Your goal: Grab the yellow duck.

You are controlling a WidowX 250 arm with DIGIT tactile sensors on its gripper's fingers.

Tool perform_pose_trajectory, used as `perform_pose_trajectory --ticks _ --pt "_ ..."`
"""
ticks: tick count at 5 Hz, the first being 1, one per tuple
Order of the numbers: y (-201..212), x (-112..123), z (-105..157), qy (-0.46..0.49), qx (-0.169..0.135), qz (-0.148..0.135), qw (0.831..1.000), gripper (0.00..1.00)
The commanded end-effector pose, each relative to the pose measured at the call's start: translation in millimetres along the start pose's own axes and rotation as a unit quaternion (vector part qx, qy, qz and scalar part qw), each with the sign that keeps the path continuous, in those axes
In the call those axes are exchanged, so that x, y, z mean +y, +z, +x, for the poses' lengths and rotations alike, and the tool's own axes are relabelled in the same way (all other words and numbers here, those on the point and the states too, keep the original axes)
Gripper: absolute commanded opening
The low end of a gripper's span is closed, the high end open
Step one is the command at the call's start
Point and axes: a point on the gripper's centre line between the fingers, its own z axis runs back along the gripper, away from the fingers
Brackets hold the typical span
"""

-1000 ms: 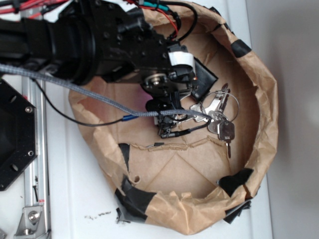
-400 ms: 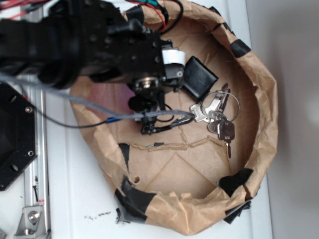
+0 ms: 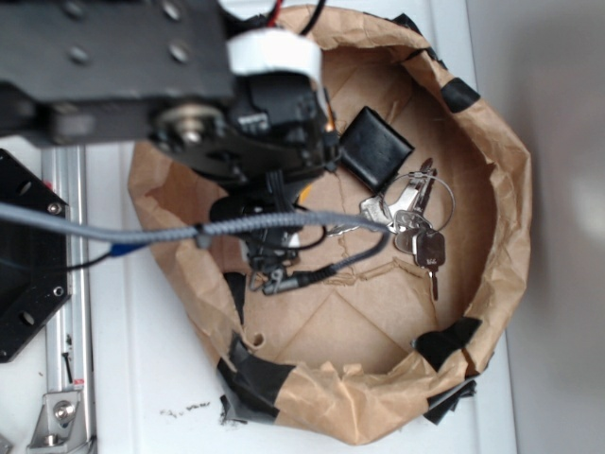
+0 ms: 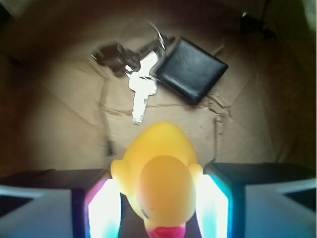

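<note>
In the wrist view the yellow duck (image 4: 161, 173) fills the lower middle, glossy, head toward the camera with its red beak at the bottom edge. My gripper (image 4: 157, 198) is shut on it, and the lit pads (image 4: 103, 210) press against both of its flanks. The duck hangs above the brown paper floor (image 4: 59, 124). In the exterior view the black arm (image 3: 189, 95) looms large over the left of the paper nest and hides the duck.
A black square wallet (image 3: 375, 148) (image 4: 192, 69) lies at the back of the nest, with a bunch of keys on rings (image 3: 416, 222) (image 4: 141, 84) beside it. The crumpled brown paper wall (image 3: 501, 189) with black tape rings the floor. A grey cable (image 3: 312, 274) hangs across the gripper.
The arm has moved left off the keys and risen toward the exterior camera, looking much larger now. The wallet and keys have not moved.
</note>
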Motion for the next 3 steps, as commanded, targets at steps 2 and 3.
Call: perform_pose_trajectory --ticks 2,3 --pt "15.4 4.5 4.4 0.061 -0.054 -0.007 0.997 0.00" --pt "12.9 9.6 4.6 0.078 -0.058 -0.015 0.995 0.00"
